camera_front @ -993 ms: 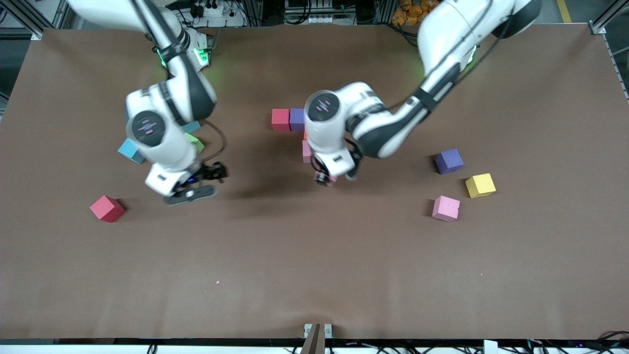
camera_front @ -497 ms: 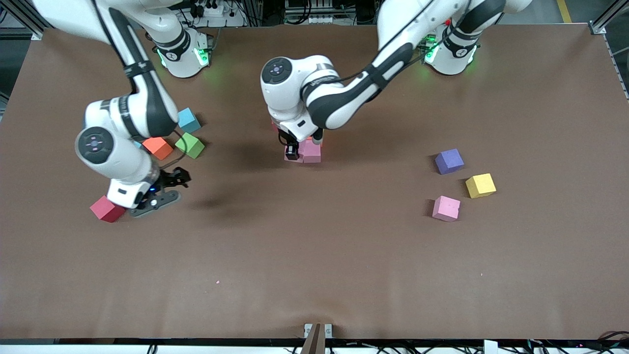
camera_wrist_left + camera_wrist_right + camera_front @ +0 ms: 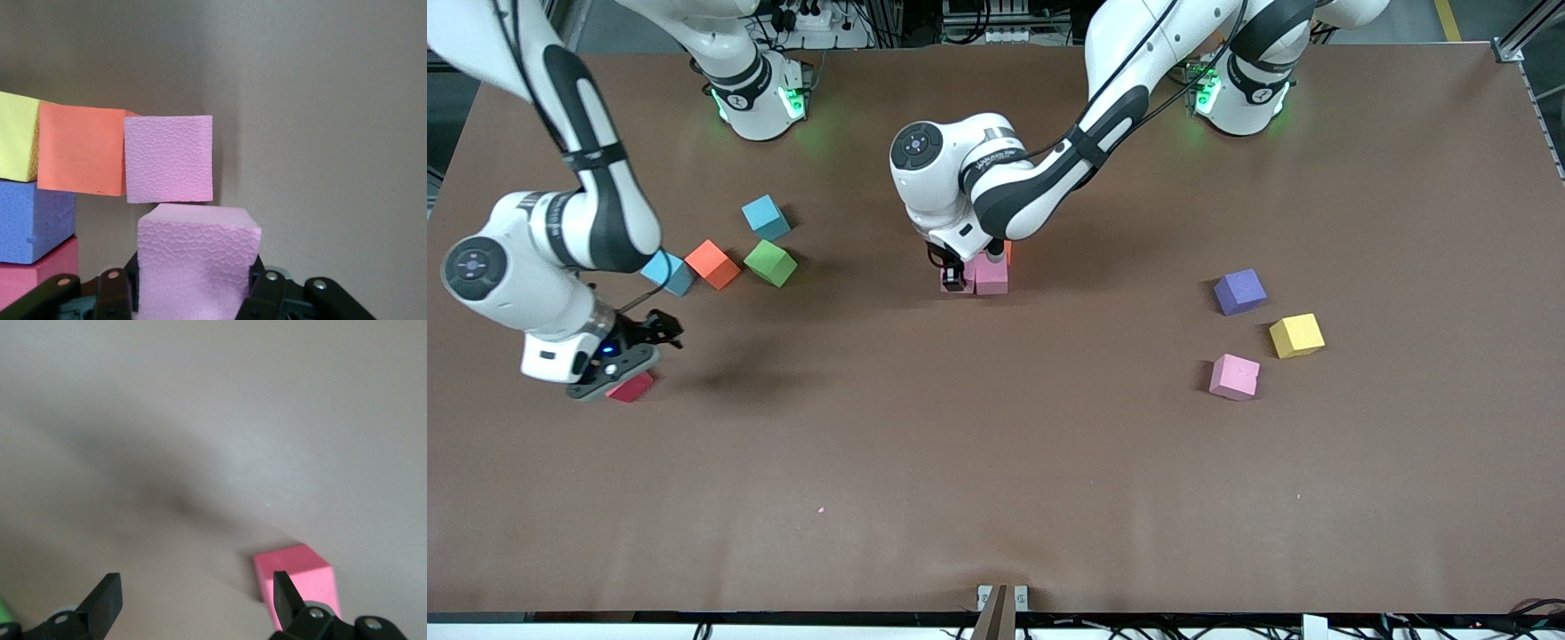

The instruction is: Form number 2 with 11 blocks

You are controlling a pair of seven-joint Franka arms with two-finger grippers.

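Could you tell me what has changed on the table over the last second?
The right claw swung toward its end of the table and now hangs open over the red block. The left claw carried a pink block farther from the camera, setting it beside another pink block. The loose blocks stayed put.

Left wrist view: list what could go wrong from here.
1. The left gripper is shut on a pink block right beside the placed pink block; pushing in may shove the row.
2. The right gripper is open above the red block, off to one side; closing now would shut on air.
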